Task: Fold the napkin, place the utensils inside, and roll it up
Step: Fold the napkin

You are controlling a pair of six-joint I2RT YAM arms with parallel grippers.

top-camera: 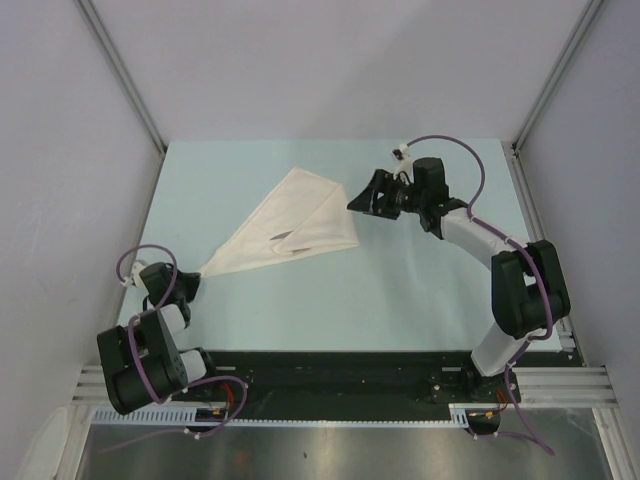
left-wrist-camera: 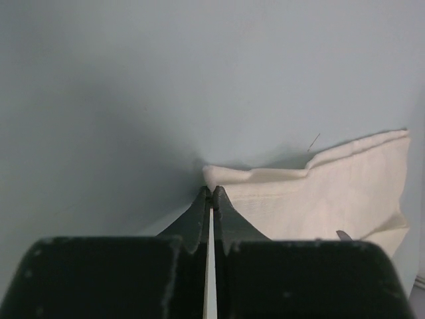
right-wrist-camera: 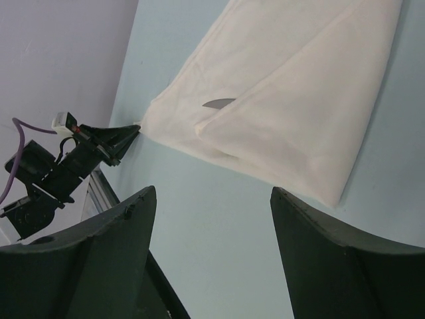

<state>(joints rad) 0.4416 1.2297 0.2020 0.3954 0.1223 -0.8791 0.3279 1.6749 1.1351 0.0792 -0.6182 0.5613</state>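
One napkin [top-camera: 295, 228] corner inside left hand [top-camera: 198, 273]

napkin [top-camera: 295, 225]: soft matt cloth | table [top-camera: 400, 290]: smooth matt | left pincer [left-wrist-camera: 211, 193]: matt black plastic

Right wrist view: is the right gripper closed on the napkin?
No, the right gripper stands open with only bare table between its jaws, and the napkin lies beyond them.
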